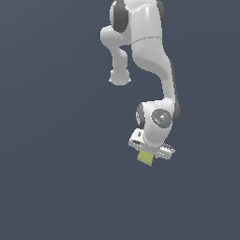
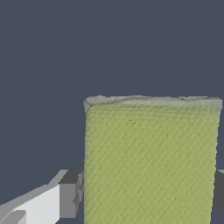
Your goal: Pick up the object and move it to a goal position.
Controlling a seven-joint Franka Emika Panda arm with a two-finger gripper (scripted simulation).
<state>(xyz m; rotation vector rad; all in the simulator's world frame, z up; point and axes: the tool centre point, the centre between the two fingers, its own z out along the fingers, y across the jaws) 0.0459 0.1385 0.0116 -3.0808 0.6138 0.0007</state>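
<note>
- The gripper hangs at the end of the white arm, low and a little toward the exterior view's right of centre, its white body tilted.
- In the wrist view the gripper has one finger at each side of the block, a grey pad pressed flat against each of its two long sides, so the jaws are clamped on it.
- The yellow-green block pokes out just beneath the gripper body in the exterior view, tilted with it and narrower than it.
- In the wrist view the block is close to the camera and fills much of the picture; its surface is matte with a fine weave-like texture, and its far edge looks paler and slightly uneven.
- The second finger shows only as a grey sliver at the picture's edge, touching the block.
- Behind everything lies a plain dark blue-grey ground; whether the block touches it cannot be told.
</note>
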